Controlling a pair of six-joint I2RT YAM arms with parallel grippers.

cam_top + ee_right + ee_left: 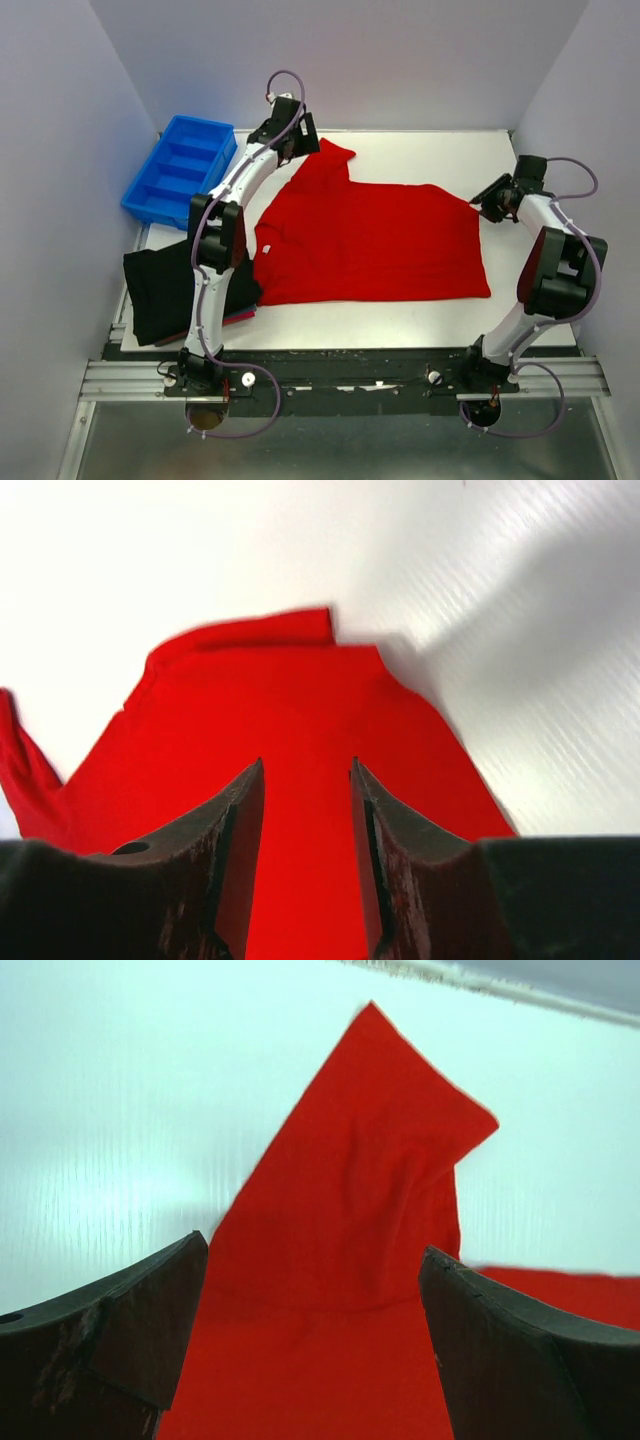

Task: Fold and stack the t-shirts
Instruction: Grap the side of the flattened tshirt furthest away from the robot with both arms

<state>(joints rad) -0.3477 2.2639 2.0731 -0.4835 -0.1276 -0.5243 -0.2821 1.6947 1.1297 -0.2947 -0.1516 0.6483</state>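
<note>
Where the white table [420, 155] runs out from the two arm bases, the items stand as follows. Item one: red shirt [370, 240], spread flat across the middle of the table, unfolded, with one sleeve [370, 1140] sticking out toward the far left. Item two: black shirt [155, 285], folded, at the near left edge of the table, just beside the red shirt and partly hidden behind the left arm. Item three: dark-red shirt [240, 316], only a thin edge showing beneath the black one; its fold cannot be judged. Item four: blue bin [150, 215], with compartments, at the far left, beyond the black shirt and apart from the red one. Left gripper [293, 140]: over the base of the sleeve at the far left of the red shirt; its fingers [150, 1300] are spread wide, released, with flat red cloth seen between them and nothing grasped. Right gripper [485, 205]: at the far right corner of the red shirt; its fingers [230, 850] stand partly apart with a clear gap, red cloth lying flat beyond it, nothing pinched. The left gripper is clear of the cloth; whether the right gripper touches it cannot be told.
</note>
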